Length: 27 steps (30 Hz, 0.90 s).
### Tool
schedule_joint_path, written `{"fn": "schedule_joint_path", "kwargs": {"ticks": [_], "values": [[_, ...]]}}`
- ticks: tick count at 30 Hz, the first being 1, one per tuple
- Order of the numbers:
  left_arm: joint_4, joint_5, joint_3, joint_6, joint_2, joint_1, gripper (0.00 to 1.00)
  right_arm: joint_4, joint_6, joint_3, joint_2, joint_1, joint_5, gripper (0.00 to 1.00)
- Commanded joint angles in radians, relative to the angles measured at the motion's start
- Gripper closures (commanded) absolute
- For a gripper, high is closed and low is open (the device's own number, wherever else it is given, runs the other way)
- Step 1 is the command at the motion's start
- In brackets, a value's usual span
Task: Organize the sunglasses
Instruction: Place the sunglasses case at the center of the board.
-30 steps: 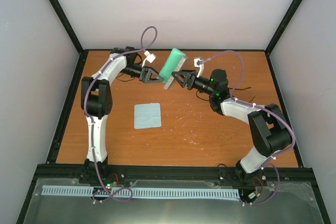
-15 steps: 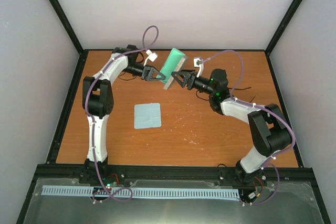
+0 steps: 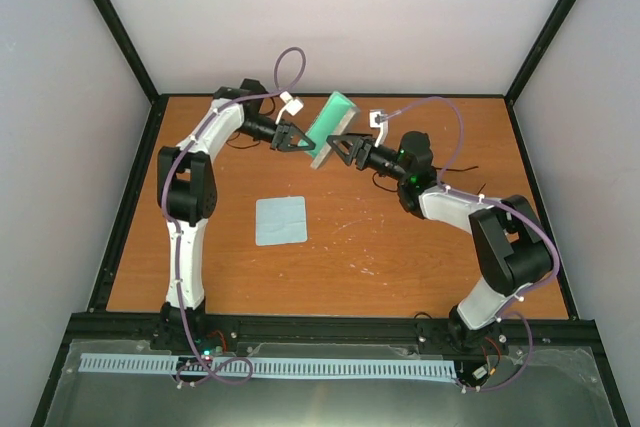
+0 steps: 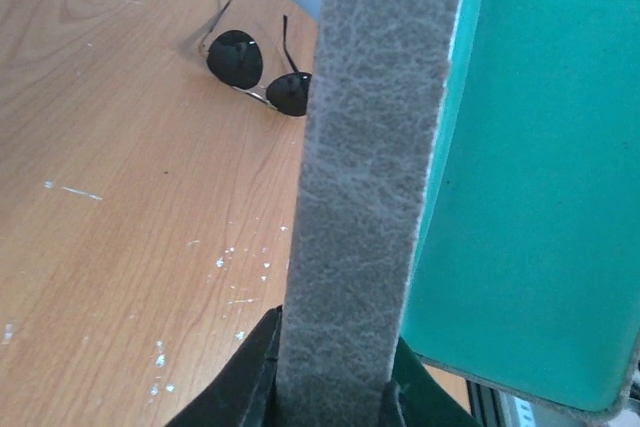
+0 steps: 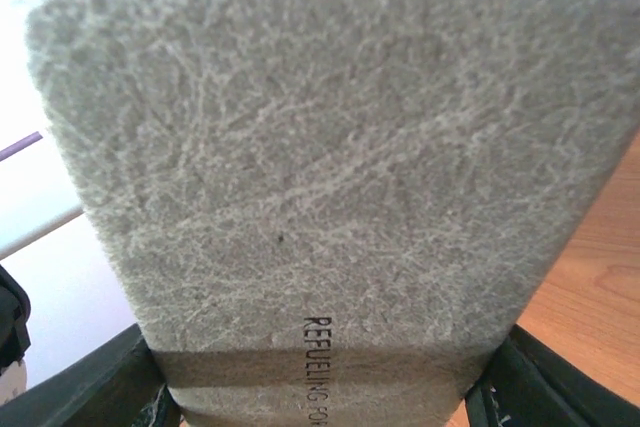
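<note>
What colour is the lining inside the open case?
Teal green; the case lining shows best in the left wrist view.

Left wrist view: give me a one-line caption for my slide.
Left hand pinches the open grey case by its edge; sunglasses lie on the wooden table beyond.

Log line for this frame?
left gripper: pinching case edge | right gripper: gripping case | case: open, held up | sunglasses: on table
</note>
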Motion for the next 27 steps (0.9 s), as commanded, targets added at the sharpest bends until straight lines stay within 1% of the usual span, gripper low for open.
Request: {"fn": "schedule_joint_path", "kwargs": {"ticks": [1,2,3,6,8,9,13,16,20,23,27], "values": [[-0.042,-0.069,0.116,-0.037,-0.028,-0.003,1.00,-0.056,-0.066,-0.015,0.002,0.010,-0.009,0.13],[-0.049,-0.100,0.133,-0.036,-0.031,-0.003,1.00,-0.093,-0.075,-0.022,-0.007,0.010,0.004,0.01],[-0.060,-0.134,0.150,-0.029,-0.033,-0.003,1.00,-0.131,-0.086,-0.034,-0.023,0.010,0.025,0.00],[-0.086,-0.226,0.191,-0.007,-0.043,-0.003,1.00,-0.216,-0.114,-0.104,-0.097,0.007,0.100,0.00],[-0.089,-0.299,0.215,0.006,-0.050,-0.005,1.00,-0.325,-0.146,-0.153,-0.171,0.004,0.178,0.00],[-0.092,-0.336,0.227,0.016,-0.053,-0.008,1.00,-0.386,-0.164,-0.182,-0.237,0.003,0.221,0.00],[-0.053,-0.563,0.235,0.068,-0.075,-0.049,1.00,-0.657,-0.210,-0.294,-0.470,-0.008,0.489,0.00],[0.035,-0.713,0.179,0.093,-0.101,-0.094,1.00,-0.810,-0.247,-0.327,-0.635,-0.018,0.668,0.00],[0.118,-0.865,0.135,0.133,-0.098,-0.164,1.00,-0.924,-0.288,-0.322,-0.768,-0.027,0.776,0.00],[0.175,-0.971,0.115,0.145,-0.075,-0.210,1.00,-0.973,-0.281,-0.311,-0.804,-0.027,0.815,0.00],[0.247,-1.084,0.097,0.148,-0.033,-0.255,1.00,-0.983,-0.264,-0.314,-0.836,-0.027,0.832,0.00]]}}
